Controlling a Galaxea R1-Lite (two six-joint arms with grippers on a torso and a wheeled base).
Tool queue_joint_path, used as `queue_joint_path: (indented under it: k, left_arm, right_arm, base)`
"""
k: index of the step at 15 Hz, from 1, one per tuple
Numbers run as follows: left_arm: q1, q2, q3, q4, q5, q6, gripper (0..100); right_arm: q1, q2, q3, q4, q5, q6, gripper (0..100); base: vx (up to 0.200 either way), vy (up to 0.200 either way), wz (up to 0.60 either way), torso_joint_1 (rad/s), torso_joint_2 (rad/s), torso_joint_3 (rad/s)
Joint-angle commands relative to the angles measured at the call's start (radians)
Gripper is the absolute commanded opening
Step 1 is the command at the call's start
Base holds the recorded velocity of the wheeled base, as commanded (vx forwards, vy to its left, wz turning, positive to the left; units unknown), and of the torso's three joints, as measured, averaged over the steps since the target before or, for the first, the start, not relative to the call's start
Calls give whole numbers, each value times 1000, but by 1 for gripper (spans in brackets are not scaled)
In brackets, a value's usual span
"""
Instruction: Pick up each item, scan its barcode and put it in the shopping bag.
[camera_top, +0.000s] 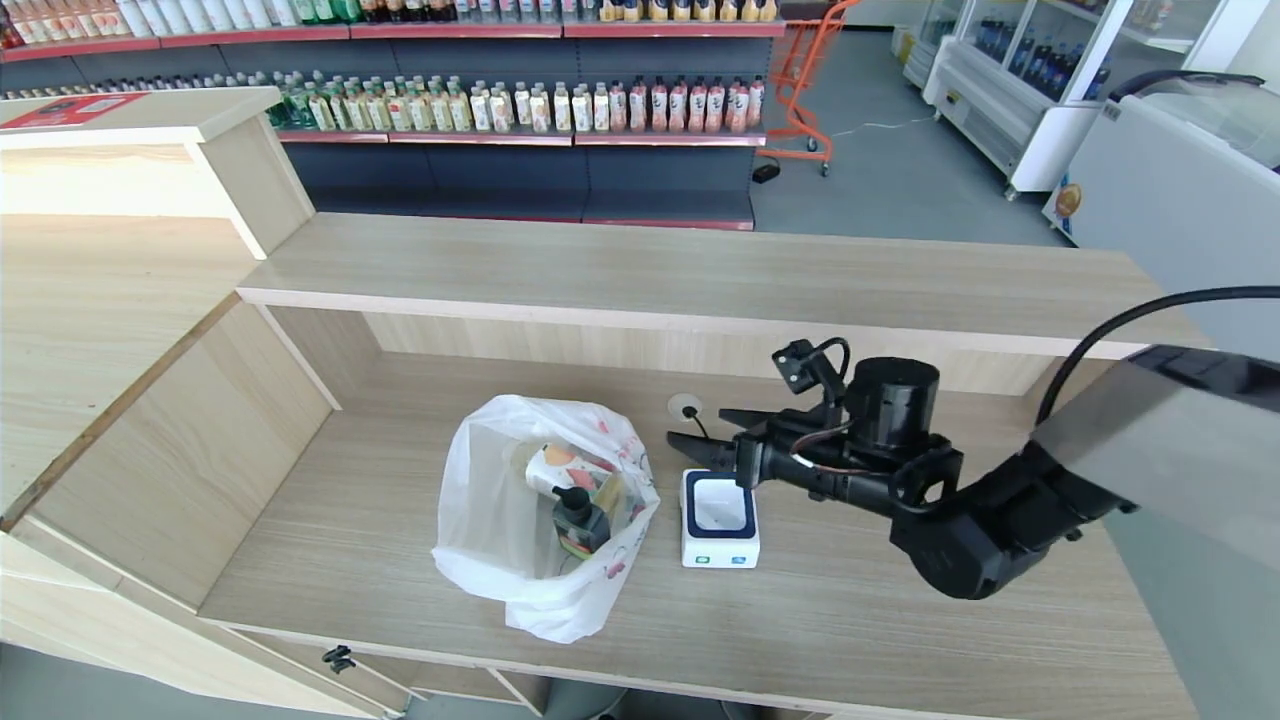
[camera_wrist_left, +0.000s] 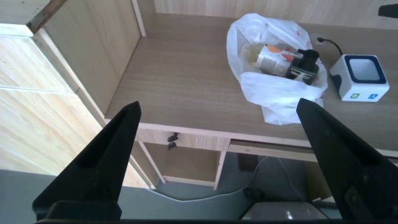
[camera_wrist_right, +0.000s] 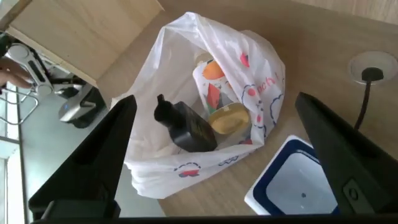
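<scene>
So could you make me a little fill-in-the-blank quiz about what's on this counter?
1. The black pump bottle is ____ the white plastic shopping bag.
2. The white, blue-topped scanner box stands on the robot's ____ of that bag.
3. The right pincer, open, holds ____.
Missing words: inside; right; nothing.
</scene>
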Motion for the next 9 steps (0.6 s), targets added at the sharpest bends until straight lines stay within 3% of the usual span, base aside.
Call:
queue_joint_path:
  k: [1, 4, 6, 9]
  left_arm:
    - [0, 1, 0, 0, 0, 0, 100]
    - [0, 1, 0, 0, 0, 0, 100]
    - [0, 1, 0, 0, 0, 0, 100]
    - [0, 1, 0, 0, 0, 0, 100]
  right_arm:
    - [-130, -436, 349, 1, 59, 42, 100]
    - [-252, -718, 565, 50, 70, 4, 100]
    - [-344, -990, 676, 294, 62, -96, 100]
    - [-451, -1462, 845, 668, -96, -151, 100]
  base:
    - [0, 0, 0, 0, 0, 0]
    - [0, 0, 0, 0, 0, 0]
    - [0, 0, 0, 0, 0, 0]
    - [0, 0, 0, 0, 0, 0]
